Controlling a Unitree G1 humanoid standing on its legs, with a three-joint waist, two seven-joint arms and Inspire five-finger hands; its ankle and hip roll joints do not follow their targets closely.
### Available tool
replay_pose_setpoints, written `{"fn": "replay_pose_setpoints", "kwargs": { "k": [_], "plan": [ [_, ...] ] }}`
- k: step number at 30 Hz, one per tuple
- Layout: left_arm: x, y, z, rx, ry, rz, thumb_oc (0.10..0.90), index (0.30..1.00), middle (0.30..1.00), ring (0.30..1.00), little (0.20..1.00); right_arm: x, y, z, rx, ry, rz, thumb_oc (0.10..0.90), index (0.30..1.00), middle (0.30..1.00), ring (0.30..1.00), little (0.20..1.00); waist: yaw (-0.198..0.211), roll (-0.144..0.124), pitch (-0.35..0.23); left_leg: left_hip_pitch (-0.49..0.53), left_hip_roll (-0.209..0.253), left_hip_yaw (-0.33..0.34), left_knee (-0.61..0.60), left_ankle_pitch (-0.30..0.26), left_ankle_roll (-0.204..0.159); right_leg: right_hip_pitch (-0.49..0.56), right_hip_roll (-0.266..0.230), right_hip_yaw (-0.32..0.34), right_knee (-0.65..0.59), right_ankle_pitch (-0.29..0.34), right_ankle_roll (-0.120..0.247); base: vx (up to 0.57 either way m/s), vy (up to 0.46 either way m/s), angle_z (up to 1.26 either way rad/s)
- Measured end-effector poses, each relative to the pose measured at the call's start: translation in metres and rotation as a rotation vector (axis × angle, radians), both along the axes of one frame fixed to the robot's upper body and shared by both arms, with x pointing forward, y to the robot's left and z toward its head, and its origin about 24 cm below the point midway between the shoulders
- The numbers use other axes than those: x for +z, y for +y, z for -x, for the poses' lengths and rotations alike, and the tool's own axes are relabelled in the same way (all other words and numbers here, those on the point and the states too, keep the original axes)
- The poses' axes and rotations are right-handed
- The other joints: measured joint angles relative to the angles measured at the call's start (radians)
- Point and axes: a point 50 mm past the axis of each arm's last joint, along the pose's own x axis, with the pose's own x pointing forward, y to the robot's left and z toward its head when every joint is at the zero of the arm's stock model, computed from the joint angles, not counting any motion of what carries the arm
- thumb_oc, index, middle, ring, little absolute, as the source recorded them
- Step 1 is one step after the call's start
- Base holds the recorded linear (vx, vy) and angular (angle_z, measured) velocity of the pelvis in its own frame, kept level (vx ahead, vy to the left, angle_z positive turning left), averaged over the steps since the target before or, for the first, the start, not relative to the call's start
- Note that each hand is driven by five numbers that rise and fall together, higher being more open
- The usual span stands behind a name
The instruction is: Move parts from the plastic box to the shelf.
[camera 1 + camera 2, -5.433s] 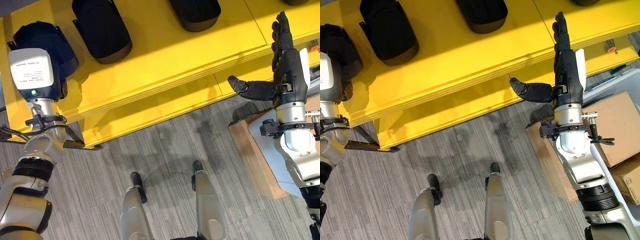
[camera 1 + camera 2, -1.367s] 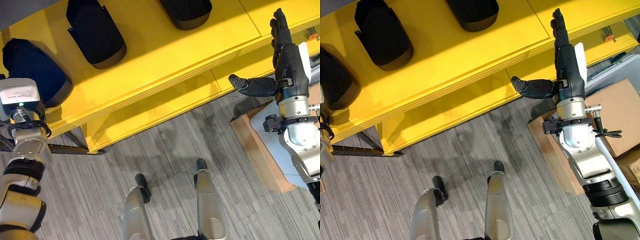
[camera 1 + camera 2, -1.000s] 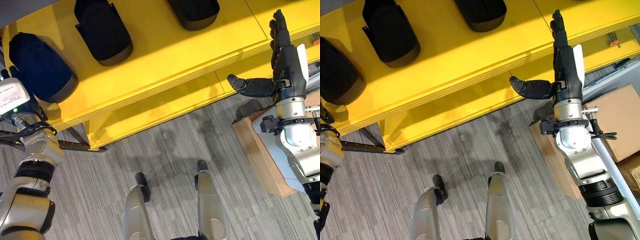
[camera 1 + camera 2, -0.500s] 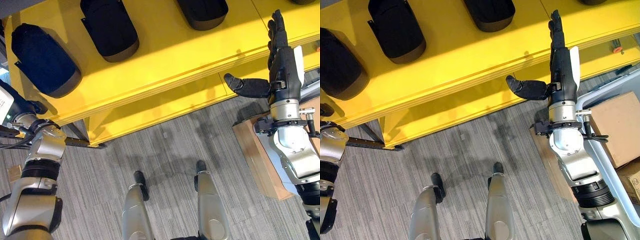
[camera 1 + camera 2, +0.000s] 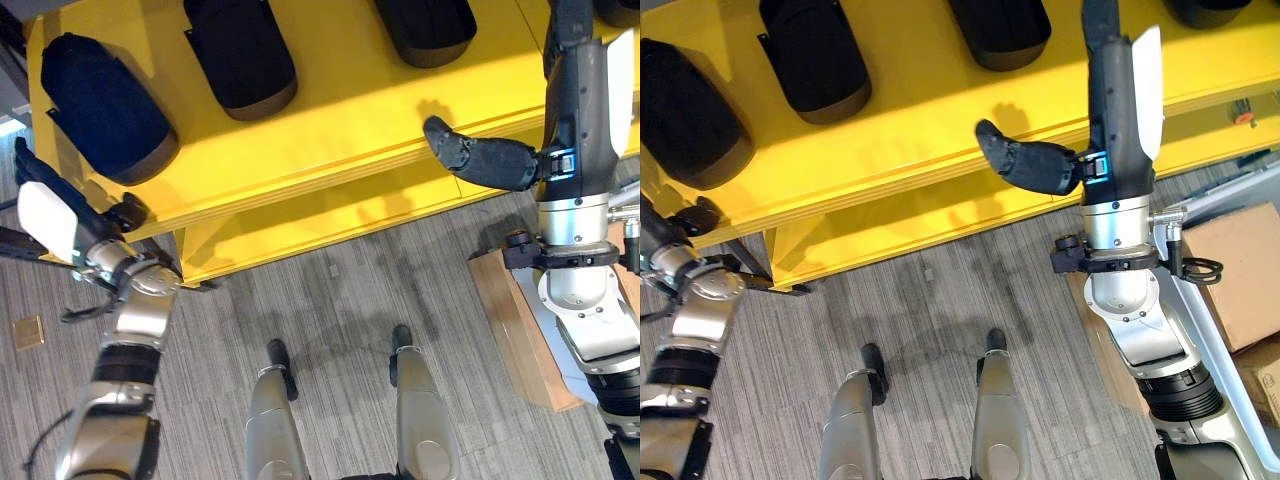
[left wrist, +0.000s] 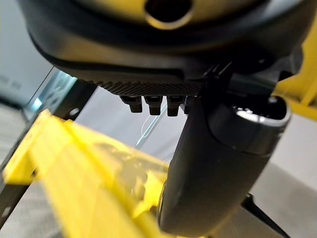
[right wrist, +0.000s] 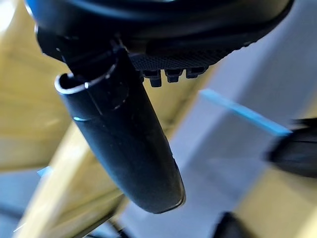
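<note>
Yellow shelf carries dark parts in row, bare board between them and front edge. Right hand raised over shelf edge, fingers straight, thumb spread wide, empty. Left hand beside shelf's left end, fingers spread. Cardboard boxes on floor at right.

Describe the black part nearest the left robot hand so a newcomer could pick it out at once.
Start at the yellow shelf and follow its top board to its left end. The black part lying there is the outermost of the dark parts in the row, just beyond the left robot hand. Like its neighbour, it lies angled, with a brownish rim at its near end.
</note>
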Motion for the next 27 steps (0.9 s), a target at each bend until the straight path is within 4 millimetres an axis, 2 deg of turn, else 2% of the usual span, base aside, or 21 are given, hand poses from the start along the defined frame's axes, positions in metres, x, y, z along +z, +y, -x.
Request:
{"fn": "replay_pose_setpoints", "kwargs": {
  "k": [1,4,7,8,11,13,16,20,21,23,27],
  "plan": [
    [0.0,-0.002,0.001,-0.006,-0.008,0.002,0.9,1.0,1.0,1.0,1.0,0.001,0.001,0.001,0.002,-0.008,0.003,0.9,1.0,1.0,1.0,1.0,0.005,-0.003,0.0,0.001,0.0,-0.002,-0.002,0.002,-0.001,0.0,0.0,-0.002,0.004,-0.002,-0.001,0.0,-0.177,0.25],
    [-0.008,-0.024,0.02,-0.057,-0.105,0.01,0.9,1.0,1.0,1.0,1.0,0.006,0.005,0.006,0.002,-0.059,0.038,0.9,1.0,1.0,1.0,1.0,0.051,-0.035,0.0,0.0,0.0,-0.044,-0.03,0.021,-0.013,0.007,0.002,-0.043,0.023,-0.031,-0.024,0.0,-0.206,0.29],
    [-0.017,-0.038,0.037,-0.095,-0.168,-0.008,0.9,1.0,1.0,1.0,1.0,0.005,0.006,0.007,-0.019,-0.074,0.06,0.9,1.0,1.0,1.0,1.0,0.089,-0.041,0.001,-0.002,0.001,-0.091,-0.058,0.041,-0.014,0.025,0.003,-0.093,0.027,-0.044,-0.033,0.01,-0.165,0.37],
    [-0.019,-0.038,0.042,-0.104,-0.181,-0.019,0.9,1.0,1.0,1.0,1.0,0.005,0.007,0.009,-0.013,-0.087,0.049,0.9,1.0,1.0,1.0,1.0,0.114,-0.044,0.002,-0.003,0.002,-0.103,-0.069,0.046,-0.013,0.025,0.005,-0.109,0.035,-0.051,-0.039,0.0,-0.188,0.29],
    [-0.02,-0.032,0.051,-0.1,-0.202,-0.04,0.9,1.0,1.0,1.0,1.0,0.002,0.007,0.009,-0.019,-0.082,0.035,0.9,1.0,1.0,1.0,1.0,0.119,-0.048,0.003,-0.006,0.004,-0.126,-0.087,0.065,-0.025,0.033,0.008,-0.133,0.041,-0.054,-0.04,-0.01,-0.165,0.19],
    [-0.013,-0.037,0.054,-0.145,-0.253,-0.081,0.9,1.0,1.0,1.0,1.0,0.001,0.008,0.008,-0.024,-0.072,0.042,0.9,1.0,1.0,1.0,1.0,0.122,-0.056,0.003,-0.005,0.005,-0.145,-0.105,0.078,-0.026,0.042,0.009,-0.154,0.034,-0.056,-0.046,0.02,-0.196,0.25],
    [0.006,-0.055,0.057,-0.283,-0.355,-0.151,0.9,1.0,1.0,1.0,1.0,-0.001,0.016,0.008,-0.013,-0.05,0.077,0.9,1.0,1.0,1.0,1.0,0.161,-0.067,0.001,-0.002,0.007,-0.193,-0.148,0.095,-0.017,0.065,0.014,-0.203,0.02,-0.066,-0.067,0.01,-0.161,0.37],
    [0.021,-0.073,0.064,-0.446,-0.445,-0.23,0.9,1.0,1.0,1.0,1.0,-0.009,0.028,0.005,-0.005,-0.019,0.177,0.9,1.0,1.0,1.0,1.0,0.242,-0.084,0.002,-0.004,0.005,-0.242,-0.18,0.113,0.005,0.105,0.014,-0.263,-0.003,-0.081,-0.072,0.01,-0.108,0.37],
    [0.024,-0.075,0.066,-0.481,-0.452,-0.251,0.9,1.0,1.0,1.0,1.0,-0.012,0.031,0.004,-0.002,-0.007,0.2,0.9,1.0,1.0,1.0,1.0,0.268,-0.096,0.001,-0.004,0.004,-0.242,-0.178,0.114,0.005,0.112,0.011,-0.269,-0.006,-0.083,-0.073,0.01,-0.102,0.42],
    [0.027,-0.073,0.068,-0.528,-0.421,-0.314,0.9,1.0,1.0,1.0,1.0,-0.011,0.037,0.002,0.015,0.004,0.215,0.9,1.0,1.0,1.0,1.0,0.3,-0.124,0.001,-0.006,-0.009,-0.25,-0.178,0.124,-0.014,0.14,-0.001,-0.29,-0.029,-0.081,-0.059,0.02,-0.105,0.37],
    [0.027,-0.079,0.067,-0.696,-0.324,-0.41,0.9,1.0,1.0,1.0,1.0,-0.002,0.037,-0.011,-0.008,0.022,0.257,0.9,1.0,1.0,1.0,1.0,0.336,-0.147,-0.001,0.005,-0.029,-0.267,-0.176,0.12,-0.027,0.227,-0.008,-0.336,-0.121,-0.059,-0.031,0.03,-0.077,0.29]
  ]
}}
